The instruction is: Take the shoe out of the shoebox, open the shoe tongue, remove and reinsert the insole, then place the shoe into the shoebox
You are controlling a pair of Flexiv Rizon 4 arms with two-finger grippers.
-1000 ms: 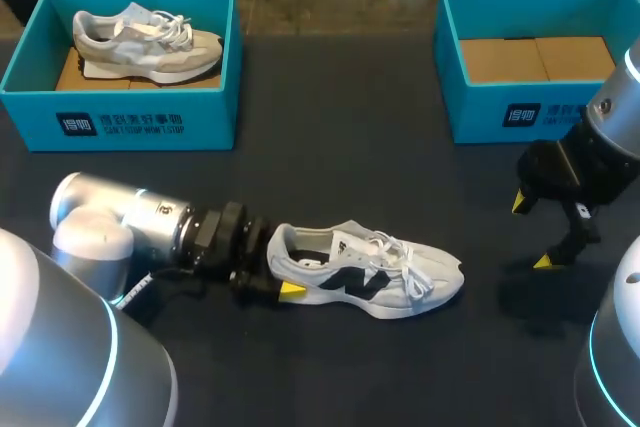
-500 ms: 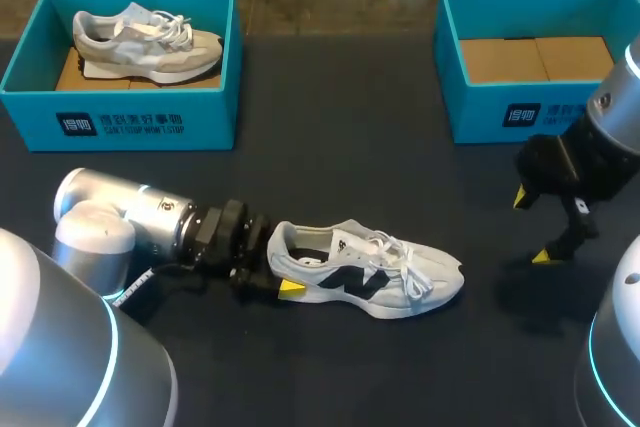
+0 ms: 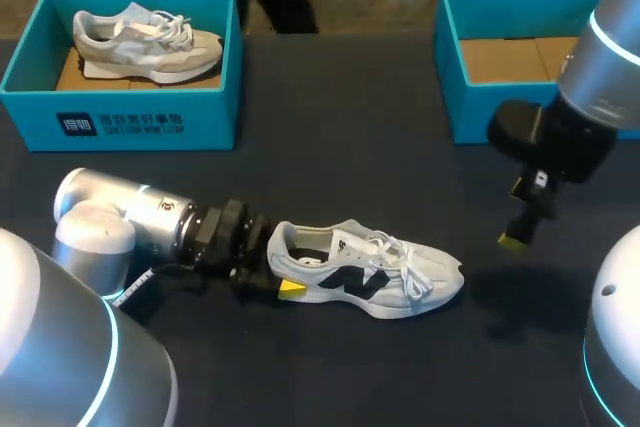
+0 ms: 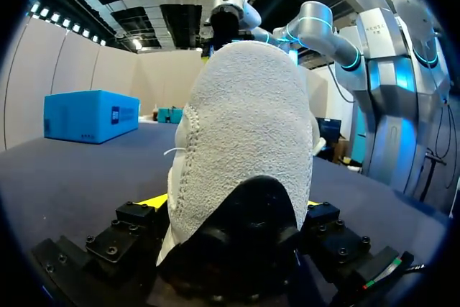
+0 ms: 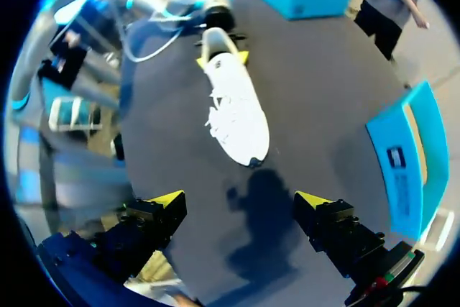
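A white sneaker with a dark side logo [image 3: 365, 272] lies on its sole in the middle of the dark table, toe pointing right. My left gripper [image 3: 280, 282] is at its heel; in the left wrist view the heel [image 4: 244, 149] fills the gap and both fingers press its sides, so it is shut on the shoe. My right gripper [image 3: 522, 222] hangs open and empty above the table, right of the toe; from its wrist view [image 5: 241, 203] the sneaker [image 5: 233, 116] lies ahead. The open teal shoebox [image 3: 500, 107] at the back right holds only its cardboard floor.
A second teal box [image 3: 120, 122] at the back left holds a grey-and-beige sneaker [image 3: 145, 42]. Bare dark tabletop [image 3: 340, 147] stretches between the two boxes and in front of the white shoe.
My right arm has swung left and turned, bringing its gripper nearer the shoe's toe. The left arm and the shoe have stayed where they were.
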